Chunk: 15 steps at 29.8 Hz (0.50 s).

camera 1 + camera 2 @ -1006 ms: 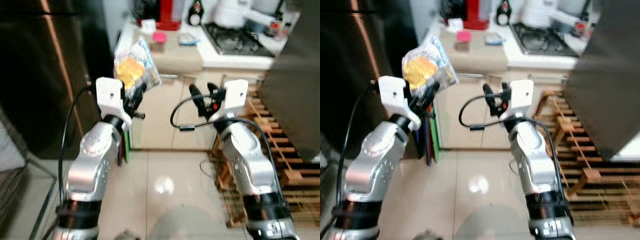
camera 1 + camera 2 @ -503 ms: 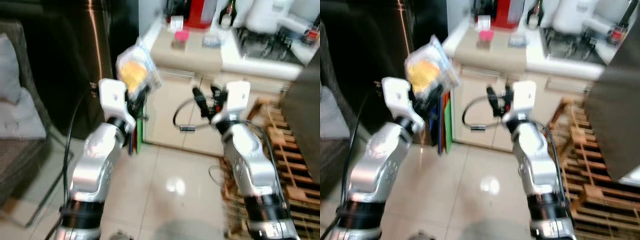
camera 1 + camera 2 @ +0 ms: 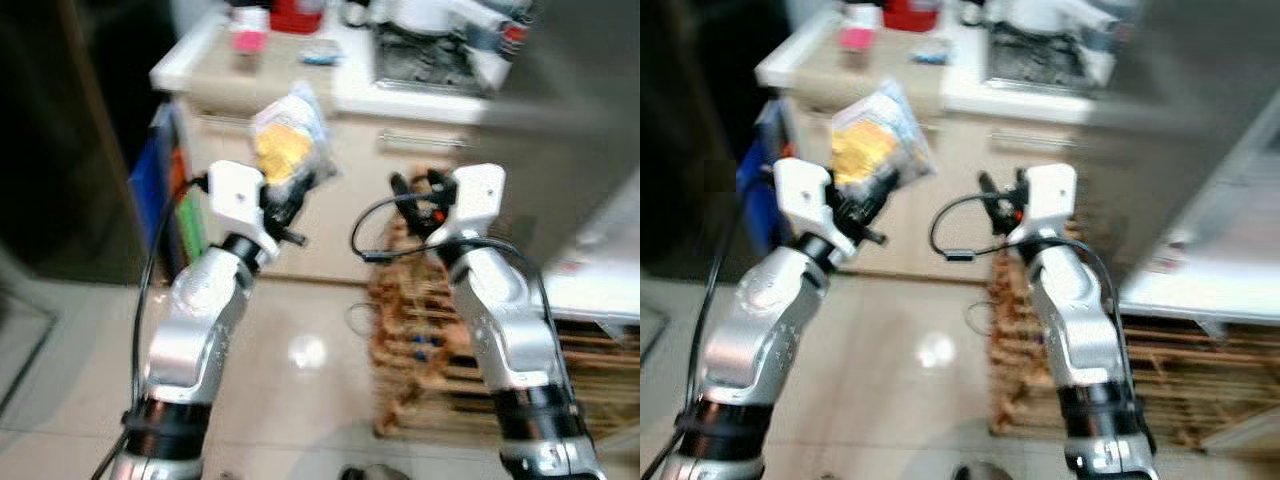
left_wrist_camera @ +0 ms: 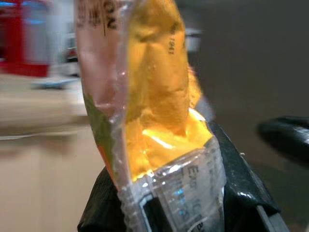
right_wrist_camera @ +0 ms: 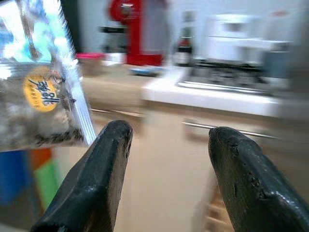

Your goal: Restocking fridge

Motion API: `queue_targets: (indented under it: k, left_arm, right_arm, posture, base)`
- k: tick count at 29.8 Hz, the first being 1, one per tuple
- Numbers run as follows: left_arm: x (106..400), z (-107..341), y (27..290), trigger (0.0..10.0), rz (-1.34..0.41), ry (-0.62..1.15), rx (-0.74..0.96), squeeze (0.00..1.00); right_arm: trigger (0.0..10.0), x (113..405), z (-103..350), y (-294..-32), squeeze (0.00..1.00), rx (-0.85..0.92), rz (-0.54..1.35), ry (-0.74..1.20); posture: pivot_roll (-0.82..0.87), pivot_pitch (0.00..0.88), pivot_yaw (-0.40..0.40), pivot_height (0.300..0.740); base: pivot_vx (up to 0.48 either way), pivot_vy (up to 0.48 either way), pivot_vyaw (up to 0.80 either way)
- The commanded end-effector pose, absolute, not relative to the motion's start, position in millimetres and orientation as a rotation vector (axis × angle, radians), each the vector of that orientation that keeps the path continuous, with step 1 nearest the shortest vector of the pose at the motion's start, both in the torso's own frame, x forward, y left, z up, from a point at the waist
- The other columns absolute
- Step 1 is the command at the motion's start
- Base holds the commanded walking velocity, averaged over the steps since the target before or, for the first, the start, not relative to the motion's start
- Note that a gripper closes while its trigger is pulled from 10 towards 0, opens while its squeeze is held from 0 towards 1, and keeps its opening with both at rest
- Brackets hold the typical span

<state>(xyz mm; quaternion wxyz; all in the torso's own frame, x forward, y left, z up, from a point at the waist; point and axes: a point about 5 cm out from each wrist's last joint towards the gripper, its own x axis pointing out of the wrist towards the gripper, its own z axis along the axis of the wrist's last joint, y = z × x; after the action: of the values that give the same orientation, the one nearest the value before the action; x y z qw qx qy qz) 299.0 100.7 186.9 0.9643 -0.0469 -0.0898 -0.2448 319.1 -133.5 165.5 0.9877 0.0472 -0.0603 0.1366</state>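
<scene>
The left tool (image 3: 290, 195) was closed on the bottom edge of a snack bag (image 3: 287, 145), and it held the bag up in the air in front of the robot, at about the height of the kitchen bench (image 3: 290, 75). The right tool (image 3: 415, 195) was open and held nothing. It was near the bag but not touching it.

The bag looked light and soft. It was clear, crinkly plastic with brownish-grey food inside, and I think that food would break if it got squeezed hard. The plastic looked shiny, so it could be slippery too. The flat sealed edge seemed the best place to take hold, because nothing is inside there to crush. That was where the left tool had it. The puffy middle would be a poor place to pinch.

The left wrist view showed the grip up close: the flat clear edge with small print on it sat between the two black fingers (image 4: 244, 191), and the yellow wrapper began just above them. The head views were too blurry to show that. They showed other things, though: both silver arms, the pale floor (image 3: 300, 350), the wooden pallet (image 3: 430, 340) and the bench with a red thing (image 3: 295, 12) on top. The right wrist view showed a yellow round label (image 5: 42, 88) on the bag, with the gap between its own fingers empty
</scene>
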Motion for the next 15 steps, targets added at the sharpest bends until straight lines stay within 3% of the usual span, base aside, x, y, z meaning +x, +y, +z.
queue_targets:
  k: [1, 15]
  left_arm:
    - [296.9, 199.0, 107.4, 10.0, -0.482, -0.245, -0.092, 0.0]
    - [297.0, 200.4, 107.6, 10.0, -0.481, -0.259, -0.069, 0.0]
  right_arm:
    - [10.0, 319.1, 169.1, -125.0, 0.0, 0.099, 0.304, -0.135]
    - [10.0, 317.3, 168.9, -126.2, 0.0, 0.103, 0.314, -0.138]
  posture:
    - [-0.05, 0.0, -0.026, 0.74]
    - [-0.05, 0.0, -0.026, 0.74]
  base:
    - [0.0, -0.469, 0.0]
    - [0.0, -0.389, 0.0]
